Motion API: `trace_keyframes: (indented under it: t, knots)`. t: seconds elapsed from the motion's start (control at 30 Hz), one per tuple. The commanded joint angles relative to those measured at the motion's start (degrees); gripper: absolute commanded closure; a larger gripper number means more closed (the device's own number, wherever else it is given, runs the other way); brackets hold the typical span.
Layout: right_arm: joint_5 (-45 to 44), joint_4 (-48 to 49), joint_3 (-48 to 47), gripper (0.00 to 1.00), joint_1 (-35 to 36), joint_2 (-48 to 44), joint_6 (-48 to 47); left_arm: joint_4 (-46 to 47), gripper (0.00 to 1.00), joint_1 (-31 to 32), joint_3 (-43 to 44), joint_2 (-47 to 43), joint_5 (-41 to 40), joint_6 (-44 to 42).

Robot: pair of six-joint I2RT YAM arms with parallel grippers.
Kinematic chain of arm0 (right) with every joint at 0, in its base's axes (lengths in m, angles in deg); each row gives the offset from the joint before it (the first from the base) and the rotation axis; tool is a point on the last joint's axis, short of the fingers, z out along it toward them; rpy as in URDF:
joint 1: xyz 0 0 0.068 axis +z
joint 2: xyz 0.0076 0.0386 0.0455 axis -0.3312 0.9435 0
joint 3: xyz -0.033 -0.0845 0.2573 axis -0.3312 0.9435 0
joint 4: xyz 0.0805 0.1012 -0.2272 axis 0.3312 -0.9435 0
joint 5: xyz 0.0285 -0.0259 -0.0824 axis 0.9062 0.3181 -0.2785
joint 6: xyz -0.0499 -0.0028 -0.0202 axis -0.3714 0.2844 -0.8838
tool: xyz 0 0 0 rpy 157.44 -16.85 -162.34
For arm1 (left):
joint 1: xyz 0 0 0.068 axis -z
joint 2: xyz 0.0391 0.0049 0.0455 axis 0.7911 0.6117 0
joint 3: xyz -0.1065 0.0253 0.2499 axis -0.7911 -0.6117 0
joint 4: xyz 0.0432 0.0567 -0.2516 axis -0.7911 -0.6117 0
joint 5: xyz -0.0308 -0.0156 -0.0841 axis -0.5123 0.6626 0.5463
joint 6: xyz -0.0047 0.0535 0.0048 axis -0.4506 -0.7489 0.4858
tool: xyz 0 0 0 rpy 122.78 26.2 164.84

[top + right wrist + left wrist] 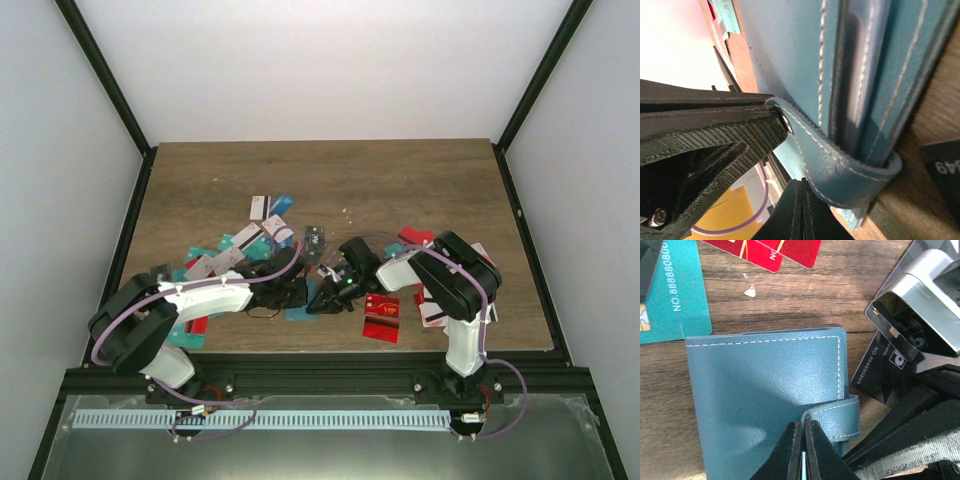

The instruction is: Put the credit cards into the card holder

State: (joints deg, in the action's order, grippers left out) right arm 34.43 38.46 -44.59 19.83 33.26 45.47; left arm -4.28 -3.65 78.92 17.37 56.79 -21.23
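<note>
The teal-blue card holder [765, 390] lies closed on the wood, its clasp tab [837, 420] curling off its edge. My left gripper [803, 440] is shut on the end of that tab. From the right wrist view the card holder [790, 50] stands edge-on, and my right gripper [802, 205] is shut with nothing between its fingers, its tips against the tab loop [850, 165]. Credit cards lie around: a teal one [670, 295], red ones [770, 252] and a black one [875, 377]. Seen from above, both grippers [293, 292] [325, 298] meet over the card holder [300, 313].
More cards are heaped at the left middle [240, 250] and under the right arm [432, 305], with red cards [382, 318] near the front edge. The right wrist's body [920, 305] crowds the space just right of the holder. The left gripper's fingers [715, 130] fill the right wrist view's left side.
</note>
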Motion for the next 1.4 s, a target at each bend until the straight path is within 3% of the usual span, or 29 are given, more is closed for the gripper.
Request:
trace_keyframes:
  t: [0.0,0.17,0.37,0.57,0.8,0.9,1.07,1.37]
  knots:
    - [-29.81,-17.98,-0.94,0.99,0.11,7.11,-4.12,-14.67,0.96,-0.50,-14.20,8.16,10.00,0.49]
    - [-31.25,-20.70,-3.13,0.99,0.11,8.22,-5.26,-10.27,0.94,-1.49,-16.71,11.01,14.33,-0.38]
    - [-33.04,-23.06,-4.00,0.99,0.03,8.60,-6.29,-20.19,0.94,-1.01,-15.18,9.08,7.37,2.33]
    - [-33.84,-24.39,-6.04,0.99,0.05,8.67,-6.96,-22.55,0.96,1.33,-14.88,11.66,9.22,2.66]
    - [-33.33,-23.88,-5.51,0.99,0.01,8.47,-7.07,-28.93,0.96,1.85,-11.25,2.29,7.83,4.02]
    - [-32.61,-23.48,-5.42,0.99,0.07,8.72,-7.28,-28.53,0.86,1.76,-9.89,-1.21,9.15,4.15]
    - [-32.31,-23.20,-5.68,0.99,0.03,8.38,-7.88,-28.58,0.79,1.73,-6.91,-1.89,8.94,3.26]
    - [-31.68,-23.37,-6.22,0.99,0.04,7.26,-9.33,-34.57,0.76,1.45,3.01,-5.02,6.12,3.63]
